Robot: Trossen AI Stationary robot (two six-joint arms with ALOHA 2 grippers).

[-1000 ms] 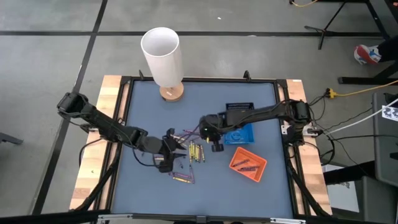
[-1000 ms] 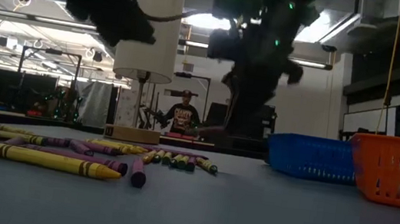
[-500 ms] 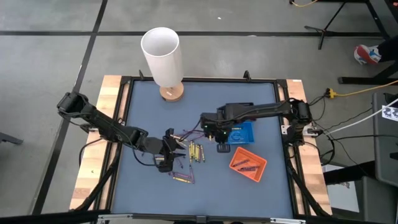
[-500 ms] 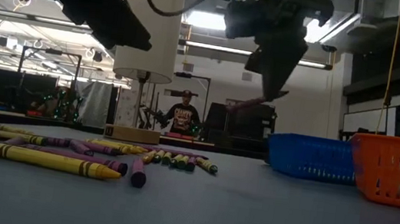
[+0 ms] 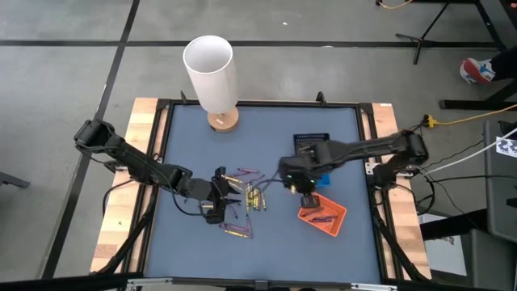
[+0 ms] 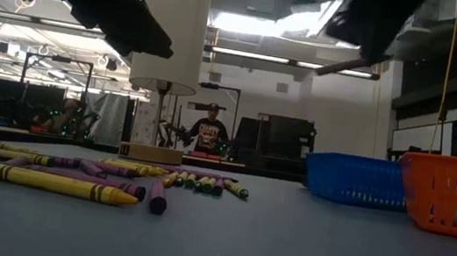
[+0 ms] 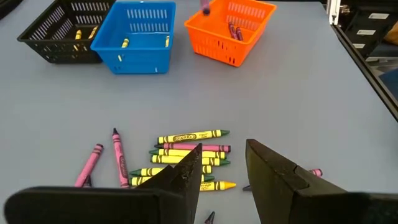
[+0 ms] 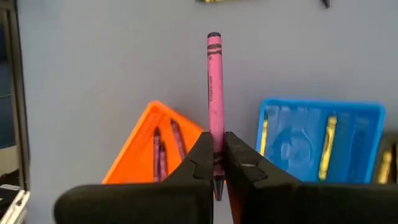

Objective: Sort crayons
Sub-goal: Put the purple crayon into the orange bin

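Several yellow and purple-pink crayons (image 5: 250,196) (image 7: 186,152) (image 6: 62,182) lie loose on the blue-grey table, left of its middle. My left gripper (image 5: 233,189) (image 7: 222,168) hovers open just over them, with nothing between its fingers. My right gripper (image 5: 305,194) (image 8: 217,163) is high above the table, between the pile and the orange tray (image 5: 323,214), and is shut on one pink crayon (image 8: 214,93) (image 6: 343,65). The orange tray holds purple crayons; the blue tray (image 7: 140,34) holds yellow ones. My right gripper pinches the pink crayon between its two fingers near the pointed end (image 8: 216,144). The fingers point steeply down and lie across the crayon. Its long flat-ended part (image 8: 213,43) sticks out to one side. The crayon is lifted clear of the table, close to level.
A black tray (image 5: 311,143) (image 7: 62,28) stands beyond the blue tray (image 5: 323,174). A tall white lamp (image 5: 210,69) (image 6: 170,32) on a wooden foot stands at the far edge. A raised black frame (image 5: 161,145) borders the table.
My right gripper has risen and gone toward the table's right edge, from beside the crayon pile toward the orange tray, tipping more steeply down. It has stayed shut on the pink crayon, which has been carried up with it.
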